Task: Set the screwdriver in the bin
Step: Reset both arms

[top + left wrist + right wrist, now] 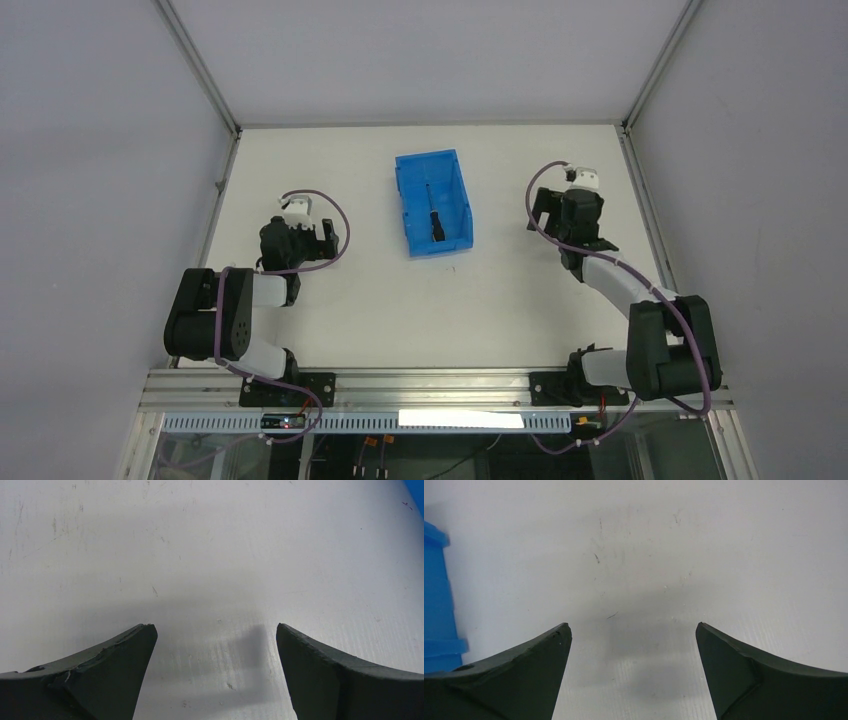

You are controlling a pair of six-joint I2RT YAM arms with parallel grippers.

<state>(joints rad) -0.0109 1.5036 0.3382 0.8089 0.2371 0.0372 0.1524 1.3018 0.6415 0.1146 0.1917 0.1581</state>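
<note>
Screwdriver (434, 222) in bin (455, 185), between left pincer (215, 625) and right pincer (632, 624)

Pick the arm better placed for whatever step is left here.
Right, marginally. The screwdriver already lies in the bin, so little remains. The left gripper and right gripper are open, empty, above the table; the right wrist view shows more of the bin.

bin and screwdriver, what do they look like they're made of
Bin: moulded plastic by the look, evenly bright blue, with ribs on its outer wall in the right wrist view. Screwdriver: thin dark shaft, probably metal; thicker black handle, likely plastic or rubber, though the top view shows it too small to tell the finish.
</note>
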